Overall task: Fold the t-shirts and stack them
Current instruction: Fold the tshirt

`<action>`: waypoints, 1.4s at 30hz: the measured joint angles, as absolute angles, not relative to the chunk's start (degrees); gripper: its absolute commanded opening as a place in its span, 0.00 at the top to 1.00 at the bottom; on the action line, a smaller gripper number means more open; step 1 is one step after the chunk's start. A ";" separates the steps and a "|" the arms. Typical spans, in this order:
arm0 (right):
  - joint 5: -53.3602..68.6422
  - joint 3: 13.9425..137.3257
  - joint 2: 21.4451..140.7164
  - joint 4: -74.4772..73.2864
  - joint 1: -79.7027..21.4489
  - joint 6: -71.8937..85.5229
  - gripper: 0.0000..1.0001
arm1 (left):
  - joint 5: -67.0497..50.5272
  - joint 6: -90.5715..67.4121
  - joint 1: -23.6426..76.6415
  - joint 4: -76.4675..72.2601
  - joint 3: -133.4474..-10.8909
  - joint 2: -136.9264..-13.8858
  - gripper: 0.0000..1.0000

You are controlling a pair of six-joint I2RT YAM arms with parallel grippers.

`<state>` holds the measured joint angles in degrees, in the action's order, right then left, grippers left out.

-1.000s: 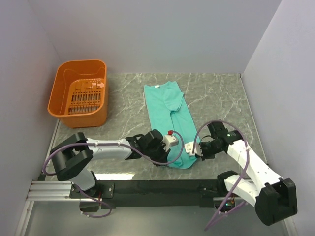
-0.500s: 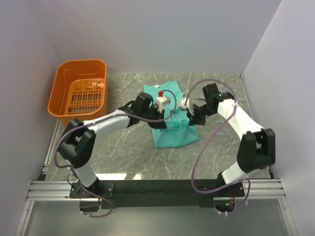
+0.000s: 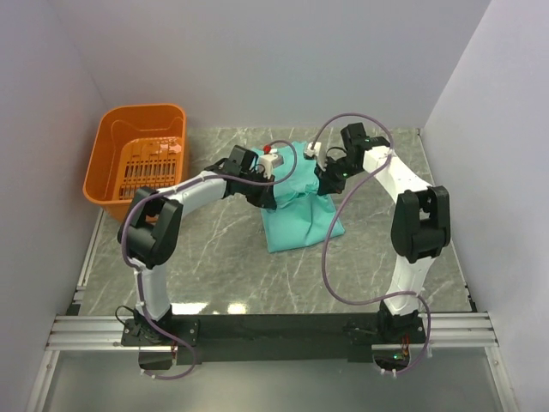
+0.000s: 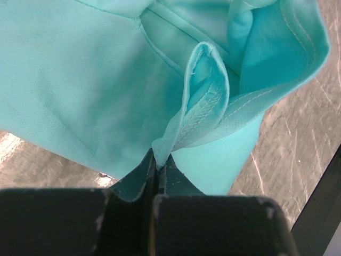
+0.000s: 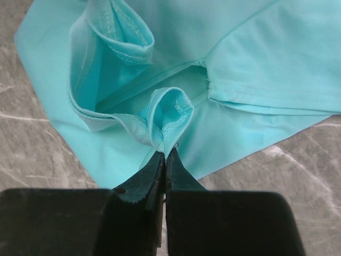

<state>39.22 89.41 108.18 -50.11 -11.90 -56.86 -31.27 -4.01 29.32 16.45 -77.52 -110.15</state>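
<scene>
The t-shirt lies on the grey marbled table, toward the far side and about midway across, well apart from the orange basket in the far left corner. It is doubled over on itself. Its long axis runs from the far edge toward the arms, and the near end swings a little to the right. The near end is a soft folded edge. The far end shows beyond the two grippers, but I cannot make out the neck or which way it points.

The left gripper has its fingers pressed together on a pinch of teal cloth, a hemmed edge that curls up into a small loop just above the tips. The right gripper is clamped the same way on another rolled bit of hem, with a double row of stitching showing along it. Both pinches sit about midway along the shirt, one on its left edge and one on its right. Below each pinch, flat layers of the shirt rest on the table.

No writing can be read on the cloth.
</scene>
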 measured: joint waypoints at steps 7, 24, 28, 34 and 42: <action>37.78 90.02 110.50 -48.86 -11.90 -53.30 1.00 | -31.20 -3.95 29.04 17.28 -79.02 -111.31 0.99; 32.97 93.12 114.17 -45.45 -11.90 -45.60 1.00 | -29.34 -4.14 27.70 18.61 -83.40 -114.65 0.99; 31.86 93.84 114.52 -44.80 -11.90 -44.29 1.00 | -28.40 -4.14 27.57 18.81 -83.40 -115.04 0.99; 30.81 93.89 114.54 -43.88 -11.90 -42.81 1.00 | -28.03 -4.27 27.29 18.98 -83.72 -115.04 0.99; 30.11 94.17 114.72 -43.13 -12.19 -41.19 0.91 | -27.49 -4.36 27.20 19.38 -84.64 -115.35 0.98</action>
<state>30.11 94.17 114.72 -43.13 -12.19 -41.19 -27.49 -4.36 27.20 19.38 -84.64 -115.35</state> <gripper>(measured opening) 0.037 0.032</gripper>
